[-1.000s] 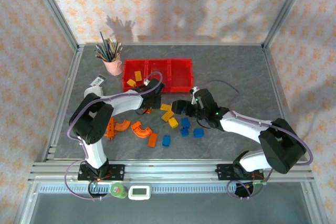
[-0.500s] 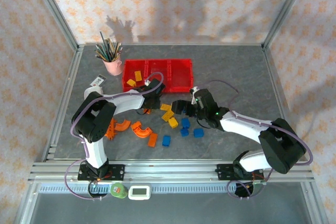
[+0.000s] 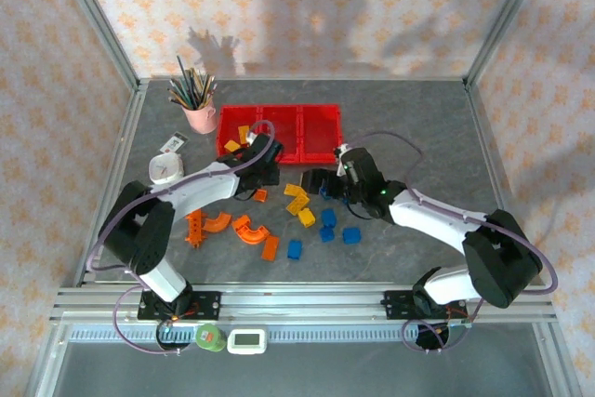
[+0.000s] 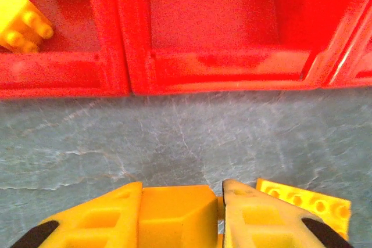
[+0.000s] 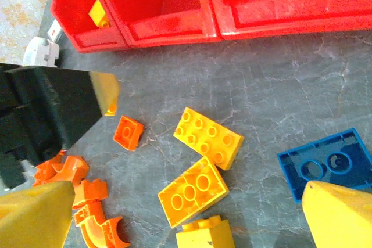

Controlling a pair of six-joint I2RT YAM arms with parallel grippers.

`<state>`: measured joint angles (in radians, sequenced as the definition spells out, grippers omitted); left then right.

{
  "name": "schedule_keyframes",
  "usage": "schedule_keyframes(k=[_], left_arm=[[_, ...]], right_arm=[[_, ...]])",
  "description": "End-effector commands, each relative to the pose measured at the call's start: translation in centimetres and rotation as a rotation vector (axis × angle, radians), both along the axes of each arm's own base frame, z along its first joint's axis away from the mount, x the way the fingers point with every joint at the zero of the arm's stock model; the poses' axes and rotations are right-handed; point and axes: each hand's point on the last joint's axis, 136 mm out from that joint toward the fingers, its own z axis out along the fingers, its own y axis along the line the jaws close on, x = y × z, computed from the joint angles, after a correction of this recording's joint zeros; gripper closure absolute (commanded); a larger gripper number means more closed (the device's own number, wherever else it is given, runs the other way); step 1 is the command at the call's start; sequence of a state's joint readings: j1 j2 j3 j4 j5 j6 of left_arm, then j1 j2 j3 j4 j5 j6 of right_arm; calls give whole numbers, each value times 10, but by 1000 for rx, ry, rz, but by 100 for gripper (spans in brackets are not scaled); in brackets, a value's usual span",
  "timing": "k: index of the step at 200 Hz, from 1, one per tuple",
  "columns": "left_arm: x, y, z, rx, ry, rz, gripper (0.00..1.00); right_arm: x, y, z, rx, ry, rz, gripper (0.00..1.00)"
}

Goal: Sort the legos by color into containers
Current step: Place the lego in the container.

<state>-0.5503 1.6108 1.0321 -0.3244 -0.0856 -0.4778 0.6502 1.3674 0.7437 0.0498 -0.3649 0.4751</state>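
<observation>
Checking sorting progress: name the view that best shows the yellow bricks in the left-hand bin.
Top external: both yellow bricks lie fully visible inside the left bin. Left wrist crops them at its corner; right wrist catches one behind the bin wall.

Pink cup [image 3: 199,118] of pencils [image 3: 191,88], white round object [image 3: 167,170], grey table [image 3: 418,118]
</observation>
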Motion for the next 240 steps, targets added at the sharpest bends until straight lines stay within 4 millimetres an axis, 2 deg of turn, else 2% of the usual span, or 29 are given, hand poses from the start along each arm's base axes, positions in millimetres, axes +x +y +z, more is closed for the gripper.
schedule_keyframes(k=[1, 28, 59, 99, 127, 137, 140, 151, 165, 188, 219, 240], left_arm=[[8, 24, 27, -13, -64, 85, 70], [31, 47, 60, -47, -141, 155, 71], [66, 65, 82, -56, -204, 220, 71], [111, 82, 73, -10, -201, 291, 71], [140, 92, 64, 52, -195, 312, 71], [148, 95, 67, 70, -196, 318, 71], [151, 96, 56, 83, -171, 319, 71], [159, 94, 50, 83, -163, 311, 71], [165, 90, 43, 74, -154, 293, 68], [170, 89, 36, 108, -124, 269, 55], [167, 90, 46, 121, -116, 253, 48], [155, 84, 56, 78, -110, 231, 47]], right_arm=[[6, 10, 27, 45, -35, 12, 0], [17, 19, 37, 88, -32, -20, 0], [33, 27, 41, 101, -35, -47, 0], [47, 32, 41, 77, -41, -66, 0], [49, 34, 41, 71, -31, -60, 0], [49, 33, 43, 69, -36, -63, 0], [49, 33, 43, 68, -37, -63, 0], [49, 32, 45, 64, -45, -64, 0], [50, 31, 48, 62, -53, -68, 0], [51, 32, 50, 52, -56, -63, 0], [49, 30, 56, 50, -70, -55, 0], [47, 26, 57, 43, -73, -55, 0]])
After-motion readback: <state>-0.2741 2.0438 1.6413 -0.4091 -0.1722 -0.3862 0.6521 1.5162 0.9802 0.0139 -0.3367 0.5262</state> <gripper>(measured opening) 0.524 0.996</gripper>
